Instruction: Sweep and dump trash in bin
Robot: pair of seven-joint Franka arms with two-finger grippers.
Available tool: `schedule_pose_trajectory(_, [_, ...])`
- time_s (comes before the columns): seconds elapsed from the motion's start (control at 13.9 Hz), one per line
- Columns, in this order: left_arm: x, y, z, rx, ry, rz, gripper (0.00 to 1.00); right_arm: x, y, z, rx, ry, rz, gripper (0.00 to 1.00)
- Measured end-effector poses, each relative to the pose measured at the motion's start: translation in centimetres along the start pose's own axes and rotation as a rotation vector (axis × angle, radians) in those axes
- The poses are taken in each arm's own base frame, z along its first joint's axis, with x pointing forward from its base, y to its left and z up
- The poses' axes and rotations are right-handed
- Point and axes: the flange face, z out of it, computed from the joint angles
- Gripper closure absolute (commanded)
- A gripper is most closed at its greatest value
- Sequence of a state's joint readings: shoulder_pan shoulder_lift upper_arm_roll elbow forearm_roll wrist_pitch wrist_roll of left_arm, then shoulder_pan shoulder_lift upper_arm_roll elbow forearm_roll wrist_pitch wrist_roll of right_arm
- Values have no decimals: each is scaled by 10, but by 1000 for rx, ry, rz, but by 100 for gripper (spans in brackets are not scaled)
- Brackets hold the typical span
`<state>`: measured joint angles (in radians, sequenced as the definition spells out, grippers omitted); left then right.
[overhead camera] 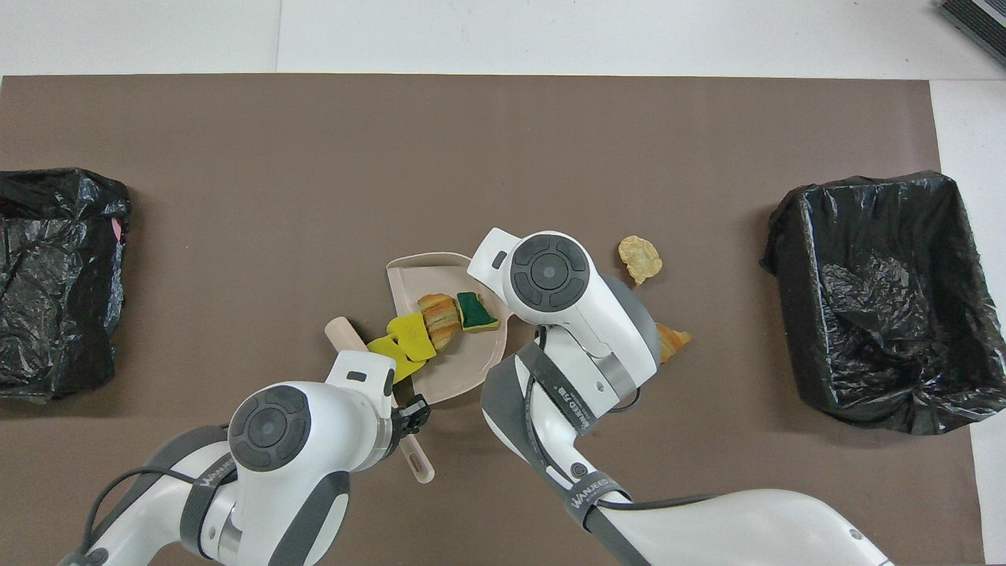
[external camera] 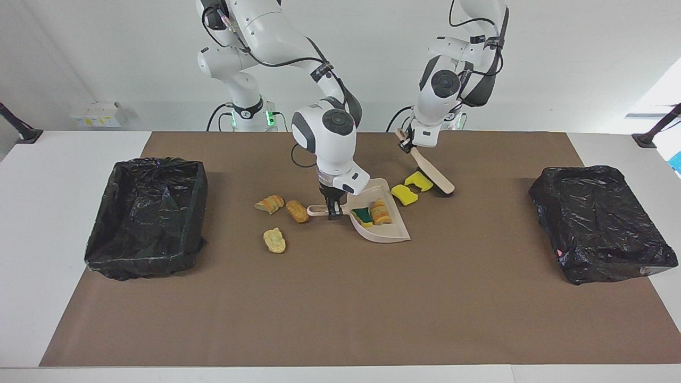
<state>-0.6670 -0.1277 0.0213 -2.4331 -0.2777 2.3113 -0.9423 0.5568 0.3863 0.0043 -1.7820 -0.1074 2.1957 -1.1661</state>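
My right gripper is shut on the handle of the beige dustpan, which lies on the brown mat. A green sponge piece and a bread lump lie in the pan. Two yellow sponge scraps sit at the pan's mouth. My left gripper is shut on the beige brush, tilted, its head beside those scraps toward the left arm's end. Three bread lumps lie beside the pan's handle, toward the right arm's end.
A bin lined with a black bag stands at the right arm's end of the table, another black-bagged bin at the left arm's end. The brown mat covers the middle.
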Motion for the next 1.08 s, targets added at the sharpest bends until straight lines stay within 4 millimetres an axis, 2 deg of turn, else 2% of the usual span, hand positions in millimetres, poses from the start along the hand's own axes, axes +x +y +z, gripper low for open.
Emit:
schedule_pose_trajectory(0.14, [6, 31, -8, -28, 14, 81, 100, 0, 0, 0, -1, 0, 0, 100])
schedule_pose_trajectory(0.29, [10, 40, -7, -14, 3, 138, 100, -1, 0, 1, -1, 0, 1, 100])
schedule_pose_trajectory(0.57, [4, 24, -1, 111, -113, 221, 100, -2, 0, 3, -5, 6, 6, 100])
schedule_pose_trajectory(0.93, [0, 3, -9, 238, -179, 264, 100, -13, 6, 3, -14, 41, 52, 100])
schedule_pose_trajectory(1.08, [-5, -2, -21, 256, -181, 277, 100, -19, 8, 3, -17, 58, 75, 100])
